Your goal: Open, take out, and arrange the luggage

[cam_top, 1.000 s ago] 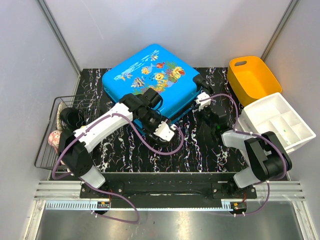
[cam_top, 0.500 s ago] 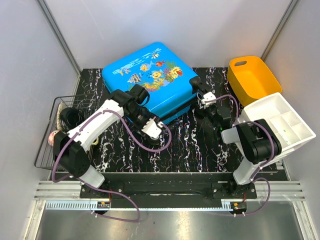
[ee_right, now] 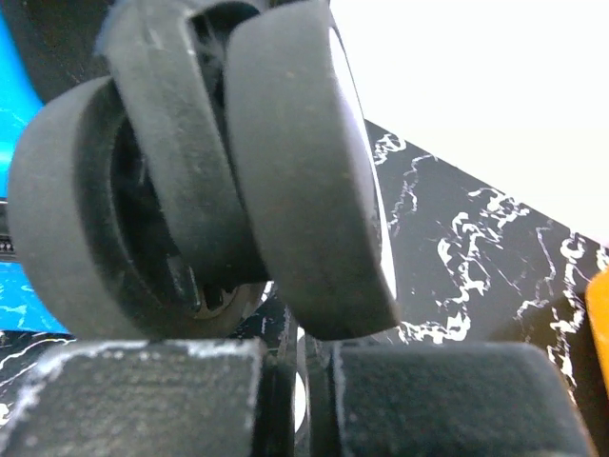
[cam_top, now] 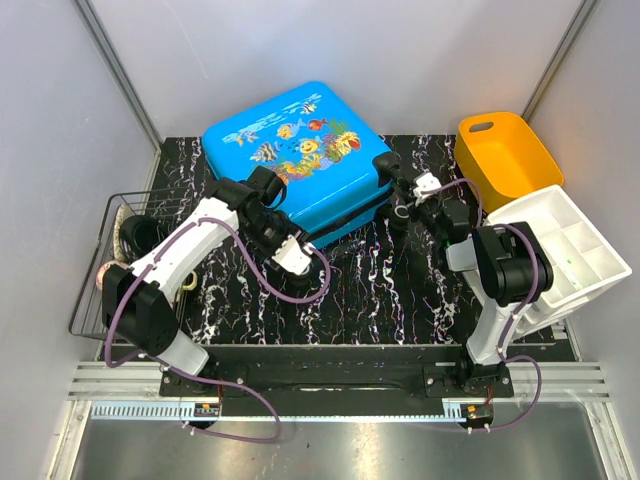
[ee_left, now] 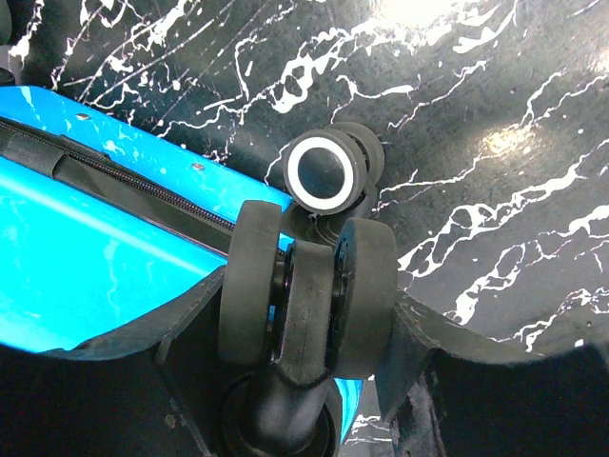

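The luggage [cam_top: 290, 150] is a bright-blue fish-print suitcase lying closed and flat at the back of the marbled table. My left gripper [cam_top: 262, 192] is at its near-left corner. In the left wrist view its fingers [ee_left: 190, 319] press on both sides of a black double wheel [ee_left: 366, 286]; a second wheel with a white ring [ee_left: 324, 173] lies beyond. My right gripper [cam_top: 396, 188] is at the suitcase's right corner, shut and holding nothing. Its closed fingertips [ee_right: 300, 357] sit just under another black double wheel [ee_right: 285, 162].
An orange bin [cam_top: 505, 155] stands at the back right, with a white compartment organiser [cam_top: 555, 250] in front of it. A wire basket [cam_top: 120, 250] holding a few items stands on the table at its left edge. Grey walls close in the back and sides.
The suitcase has slid back and to the left, turning a little. My left gripper moved left and back with the wheel. My right gripper moved back towards the right corner wheel.
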Controlling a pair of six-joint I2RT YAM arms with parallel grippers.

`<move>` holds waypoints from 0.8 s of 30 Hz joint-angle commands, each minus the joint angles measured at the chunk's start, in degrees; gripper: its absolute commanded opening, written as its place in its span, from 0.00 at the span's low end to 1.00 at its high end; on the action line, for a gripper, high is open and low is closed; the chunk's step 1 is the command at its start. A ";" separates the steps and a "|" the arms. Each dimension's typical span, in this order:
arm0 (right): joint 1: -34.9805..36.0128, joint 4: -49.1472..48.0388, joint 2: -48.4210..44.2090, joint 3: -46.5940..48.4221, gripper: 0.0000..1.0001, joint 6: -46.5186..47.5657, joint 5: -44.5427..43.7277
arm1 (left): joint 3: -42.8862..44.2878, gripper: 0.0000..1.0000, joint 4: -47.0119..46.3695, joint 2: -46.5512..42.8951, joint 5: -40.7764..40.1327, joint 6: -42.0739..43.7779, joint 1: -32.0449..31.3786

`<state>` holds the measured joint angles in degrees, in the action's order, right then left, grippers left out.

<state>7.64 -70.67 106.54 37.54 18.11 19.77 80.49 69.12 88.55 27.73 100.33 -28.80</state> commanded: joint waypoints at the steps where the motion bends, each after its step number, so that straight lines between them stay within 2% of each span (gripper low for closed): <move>1: -5.00 -4.74 1.47 5.08 0.00 -1.49 -1.41 | -3.84 0.00 10.51 1.01 -16.21 -9.02 7.61; 10: -9.39 -2.98 4.55 10.53 0.00 -3.87 5.54 | -3.32 0.00 13.23 2.24 -18.23 -6.56 8.93; 24: -9.48 -2.54 14.30 24.77 0.00 -9.93 13.88 | -2.27 0.00 14.28 4.87 -20.78 -2.86 9.02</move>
<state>1.28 -69.52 119.24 55.40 8.69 40.38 80.34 70.67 89.03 24.77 105.14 -26.33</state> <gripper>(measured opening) 0.007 0.574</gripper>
